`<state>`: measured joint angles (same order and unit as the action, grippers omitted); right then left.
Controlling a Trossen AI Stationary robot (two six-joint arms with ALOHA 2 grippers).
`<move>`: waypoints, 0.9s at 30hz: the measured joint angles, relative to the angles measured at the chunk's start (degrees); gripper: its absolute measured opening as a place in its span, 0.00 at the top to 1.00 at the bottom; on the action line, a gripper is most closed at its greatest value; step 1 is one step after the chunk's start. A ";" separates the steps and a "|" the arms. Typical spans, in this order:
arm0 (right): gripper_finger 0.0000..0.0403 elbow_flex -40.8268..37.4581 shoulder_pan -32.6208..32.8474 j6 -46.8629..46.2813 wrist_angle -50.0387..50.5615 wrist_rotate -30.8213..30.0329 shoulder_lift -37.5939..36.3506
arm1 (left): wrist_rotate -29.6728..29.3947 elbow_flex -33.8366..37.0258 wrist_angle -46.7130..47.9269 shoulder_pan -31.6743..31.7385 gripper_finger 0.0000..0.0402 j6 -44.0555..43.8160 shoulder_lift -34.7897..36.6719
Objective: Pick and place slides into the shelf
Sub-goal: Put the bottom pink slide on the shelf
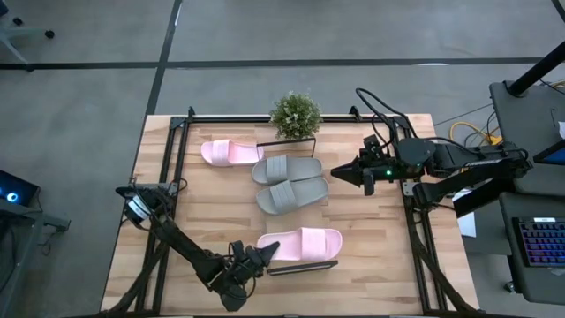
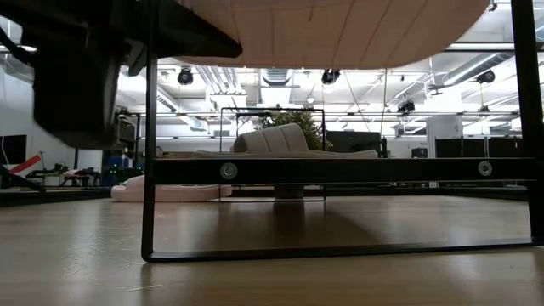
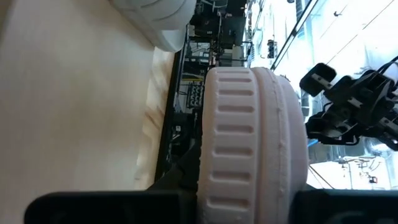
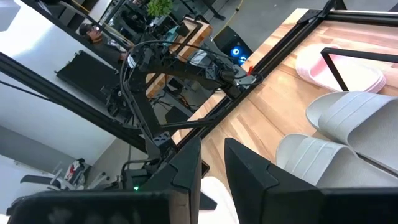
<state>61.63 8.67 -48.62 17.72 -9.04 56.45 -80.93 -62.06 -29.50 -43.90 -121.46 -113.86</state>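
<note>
My left gripper (image 1: 263, 253) is shut on a pale pink slide (image 1: 305, 240), which hangs over the near end of the shelf, just beyond its black wire rim (image 1: 303, 267). In the low view the slide's sole (image 2: 340, 30) shows above that rim (image 2: 340, 170). Two grey slides (image 1: 287, 168) (image 1: 291, 195) lie side by side, soles down, on the shelf's board. A second pink slide (image 1: 229, 152) lies on the tabletop left of the shelf's far end. My right gripper (image 1: 340, 172) hovers right of the grey slides, a narrow gap between its fingers (image 4: 212, 163), nothing in it. My left gripper pinches the left end of the pink slide (image 3: 245, 186) between its two fingers, one finger on the footbed and one under the sole. The fingers (image 3: 112, 208) lie level and come from the table's near left. The slide is lifted clear, sole down and about level.
A small potted plant (image 1: 295, 115) stands at the table's far edge behind the shelf. Black frame rails run along the table's left (image 1: 177, 177) and right (image 1: 415, 230) sides. Bare wood lies right of the shelf (image 1: 371, 238).
</note>
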 joint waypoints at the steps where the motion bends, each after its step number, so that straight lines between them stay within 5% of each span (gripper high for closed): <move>1: 0.84 0.00 0.00 0.00 0.00 0.00 0.00 | 0.22 0.03 0.09 -0.12 0.90 -0.35 -0.08; 27: 0.84 0.00 2.41 -2.43 -0.22 0.22 0.02 | 7.63 0.13 12.57 -0.22 0.90 -6.17 -0.11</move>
<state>61.63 11.08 -51.05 17.50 -8.81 56.47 -73.30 -61.93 -16.92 -44.12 -127.63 -113.97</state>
